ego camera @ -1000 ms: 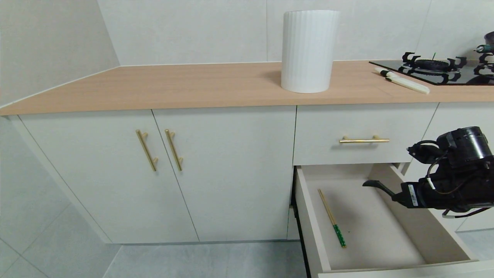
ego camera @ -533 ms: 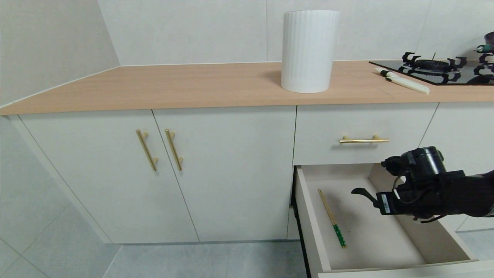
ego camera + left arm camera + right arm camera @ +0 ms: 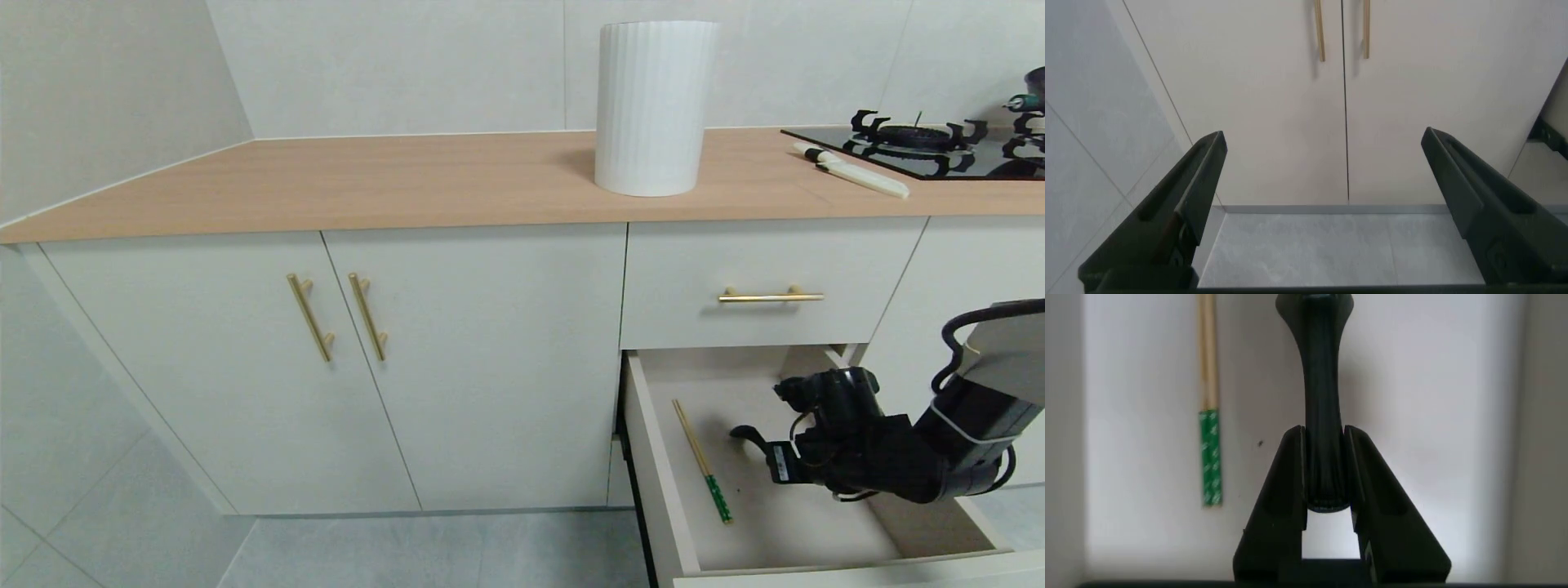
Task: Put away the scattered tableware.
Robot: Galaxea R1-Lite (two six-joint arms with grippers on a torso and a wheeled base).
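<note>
Lowered since a second ago, from above the drawer's right wall to down inside it: right gripper (image 3: 775, 464). Closed on the handle of a black spoon (image 3: 747, 434), pinched between both fingers. Spoon slim and matte black throughout, handle narrow at the jaws, then widening to a small curved bowl well past the fingertips. Held low over the floor of the open drawer (image 3: 653, 457); touching it or just above, cannot tell. To the left of the jaws, near the drawer's left wall and apart from the spoon: a pair of wooden chopsticks (image 3: 702, 474) with green ends, lying flat. Left gripper (image 3: 1323, 163) spread wide, nothing between the jaws. Ahead of those jaws: two pale cabinet doors (image 3: 1249, 98) with brass handles. Well above the right jaws, on the wooden counter (image 3: 367, 180): a white ribbed cylinder (image 3: 651, 106), a pale knife (image 3: 853, 171) and a black stove (image 3: 914, 139).
</note>
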